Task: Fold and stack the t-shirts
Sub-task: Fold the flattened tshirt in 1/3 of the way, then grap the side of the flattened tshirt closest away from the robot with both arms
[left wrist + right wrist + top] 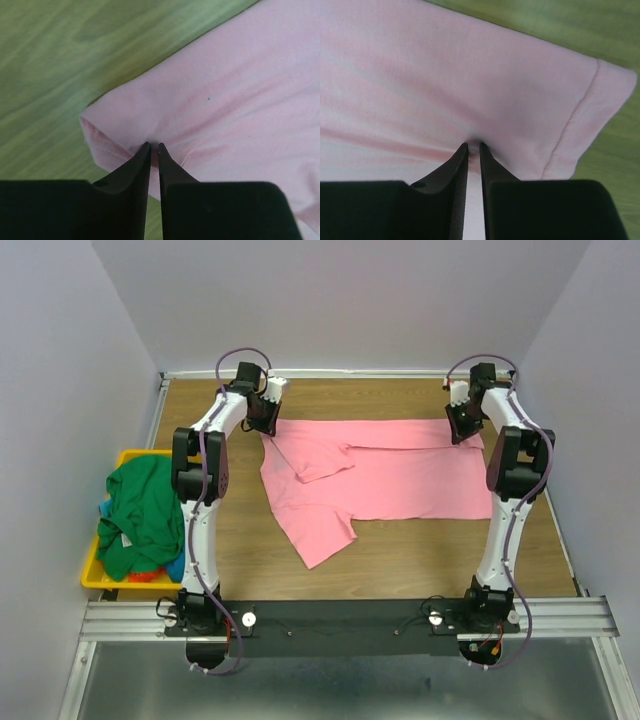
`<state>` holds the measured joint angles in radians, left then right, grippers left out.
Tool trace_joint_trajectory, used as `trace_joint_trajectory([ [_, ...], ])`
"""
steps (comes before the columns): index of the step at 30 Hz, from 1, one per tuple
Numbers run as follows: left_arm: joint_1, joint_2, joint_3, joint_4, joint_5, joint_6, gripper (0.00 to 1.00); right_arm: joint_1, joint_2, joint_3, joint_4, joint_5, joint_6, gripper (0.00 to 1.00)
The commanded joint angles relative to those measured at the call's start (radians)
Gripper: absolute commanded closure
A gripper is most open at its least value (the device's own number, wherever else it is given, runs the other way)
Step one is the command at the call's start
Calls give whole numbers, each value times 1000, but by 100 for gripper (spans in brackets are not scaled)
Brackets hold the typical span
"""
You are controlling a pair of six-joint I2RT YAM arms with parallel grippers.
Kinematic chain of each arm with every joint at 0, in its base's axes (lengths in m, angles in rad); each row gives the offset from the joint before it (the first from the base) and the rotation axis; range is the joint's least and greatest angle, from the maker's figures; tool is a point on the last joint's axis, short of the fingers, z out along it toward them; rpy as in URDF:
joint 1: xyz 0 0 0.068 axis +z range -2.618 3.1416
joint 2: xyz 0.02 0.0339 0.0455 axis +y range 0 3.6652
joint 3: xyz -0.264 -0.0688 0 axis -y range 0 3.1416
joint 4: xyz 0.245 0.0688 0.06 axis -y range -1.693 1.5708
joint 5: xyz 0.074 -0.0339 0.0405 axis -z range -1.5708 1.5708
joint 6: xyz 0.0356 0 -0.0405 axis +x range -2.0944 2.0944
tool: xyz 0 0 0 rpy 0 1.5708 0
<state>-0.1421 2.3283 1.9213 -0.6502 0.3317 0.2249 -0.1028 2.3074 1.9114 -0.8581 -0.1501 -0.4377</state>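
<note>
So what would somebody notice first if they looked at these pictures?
The big pink t-shirt spread out in the middle of the wooden table jumps out first. The left gripper and right gripper each pinch one of its far corners. Off to the left, a green t-shirt is heaped in a yellow bin.

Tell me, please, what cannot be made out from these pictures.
- Top view: fingertips of the left gripper and right gripper, hidden under their wrists.
- Top view: whatever lies beneath the green t-shirt in the yellow bin, covered by it.
- Wrist views: most of the pink t-shirt, cut off by frame edges.
</note>
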Motion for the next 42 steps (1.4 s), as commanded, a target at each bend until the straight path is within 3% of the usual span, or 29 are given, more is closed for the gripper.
trace_joint_trajectory([
  [1,21,74,65,-60,-105,48,81,5,119,86,37,29,36,78],
  [3,21,85,116,-72,-100,63,80,18,119,104,36,3,45,75],
  [8,22,53,182,-91,-77,125,62,41,9,51,33,-46,34,64],
  [11,26,-68,144,-82,-22,178,51,41,-104,-1,34,-42,16,53],
  [13,22,-131,99,-80,42,215,47,41,-158,-32,33,-32,-15,47],
  [14,22,-164,44,-66,56,221,46,41,-213,-69,34,-25,-28,37],
  [15,21,-219,13,-63,85,238,45,41,-236,-89,33,-20,-42,36],
  [19,-7,-316,-135,-59,101,249,47,41,-319,-193,24,14,-113,37],
  [26,-59,-414,-465,26,133,176,51,41,-381,-382,10,57,-154,48],
  [33,-56,-434,-611,61,87,165,53,41,-416,-557,16,70,-180,54],
  [42,22,-380,-625,49,-2,198,59,41,-399,-607,37,47,-148,55],
])
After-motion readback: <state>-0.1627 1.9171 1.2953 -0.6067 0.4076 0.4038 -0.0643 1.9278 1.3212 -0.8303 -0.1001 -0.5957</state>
